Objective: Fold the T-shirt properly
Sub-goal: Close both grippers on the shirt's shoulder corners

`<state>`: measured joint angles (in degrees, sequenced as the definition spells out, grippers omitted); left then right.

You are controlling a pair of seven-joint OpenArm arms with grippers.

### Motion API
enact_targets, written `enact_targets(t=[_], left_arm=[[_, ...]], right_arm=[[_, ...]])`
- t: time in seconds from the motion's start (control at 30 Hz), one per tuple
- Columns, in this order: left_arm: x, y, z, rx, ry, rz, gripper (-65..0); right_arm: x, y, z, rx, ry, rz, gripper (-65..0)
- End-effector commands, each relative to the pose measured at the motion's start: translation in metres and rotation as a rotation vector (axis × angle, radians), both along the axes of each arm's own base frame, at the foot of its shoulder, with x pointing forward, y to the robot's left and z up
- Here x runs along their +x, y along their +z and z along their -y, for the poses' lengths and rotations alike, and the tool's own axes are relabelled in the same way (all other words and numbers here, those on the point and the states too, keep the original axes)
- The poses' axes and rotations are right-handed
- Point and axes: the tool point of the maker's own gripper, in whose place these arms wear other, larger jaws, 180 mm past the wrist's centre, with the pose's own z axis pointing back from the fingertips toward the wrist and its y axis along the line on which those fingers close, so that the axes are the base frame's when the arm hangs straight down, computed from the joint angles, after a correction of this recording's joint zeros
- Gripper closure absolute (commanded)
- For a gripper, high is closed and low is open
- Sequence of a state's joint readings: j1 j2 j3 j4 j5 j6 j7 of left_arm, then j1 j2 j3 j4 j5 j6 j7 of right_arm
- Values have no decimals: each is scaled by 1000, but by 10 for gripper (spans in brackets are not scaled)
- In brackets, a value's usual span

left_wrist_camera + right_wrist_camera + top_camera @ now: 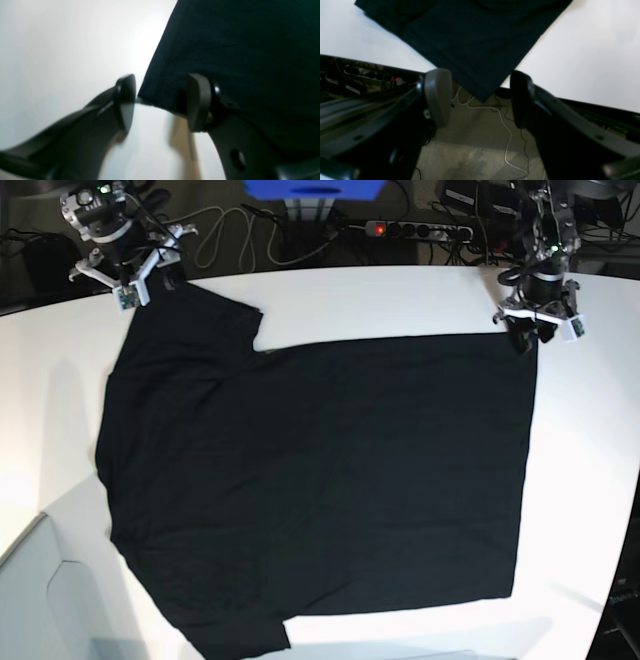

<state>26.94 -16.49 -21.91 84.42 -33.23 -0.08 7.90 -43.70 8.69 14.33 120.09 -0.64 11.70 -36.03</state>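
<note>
The black T-shirt (pixel 320 480) lies spread flat on the white table (pixel 400 300), plain side up. My left gripper (pixel 530 335) is at its far right corner. In the left wrist view the left gripper (pixel 161 100) is open, straddling the corner of the T-shirt (pixel 237 50), with one finger (pixel 198 102) over the cloth and the other on bare table. My right gripper (pixel 150 285) is at the far left sleeve. It stands open (pixel 478 96), and a corner of the T-shirt (pixel 475 45) hangs over the table edge between its fingers.
A power strip (pixel 420 228) and cables lie behind the table's far edge. Past that edge the floor shows, with a white cable (pixel 506 135) on it. A grey panel (pixel 40 600) sits at the near left corner.
</note>
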Motion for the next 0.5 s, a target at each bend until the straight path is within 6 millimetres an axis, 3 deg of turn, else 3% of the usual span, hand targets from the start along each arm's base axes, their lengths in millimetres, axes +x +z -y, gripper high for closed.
enact_targets(t=[0.0,0.1,0.37,0.47], left_arm=[[-1,1,-1,-1,-7,-10,-308],[3,2,2,-1,-14,-4,-267],[4,1,3,-7,-16,-2,-16],[3,1,3,-6,-15,-3,0]], right_arm=[[2,6,-1,1,16,22,-354],[2,6,-1,1,16,22,-354],[5,6,-1,1,16,28,-361],[6,7,-2,5,16,37,-361]])
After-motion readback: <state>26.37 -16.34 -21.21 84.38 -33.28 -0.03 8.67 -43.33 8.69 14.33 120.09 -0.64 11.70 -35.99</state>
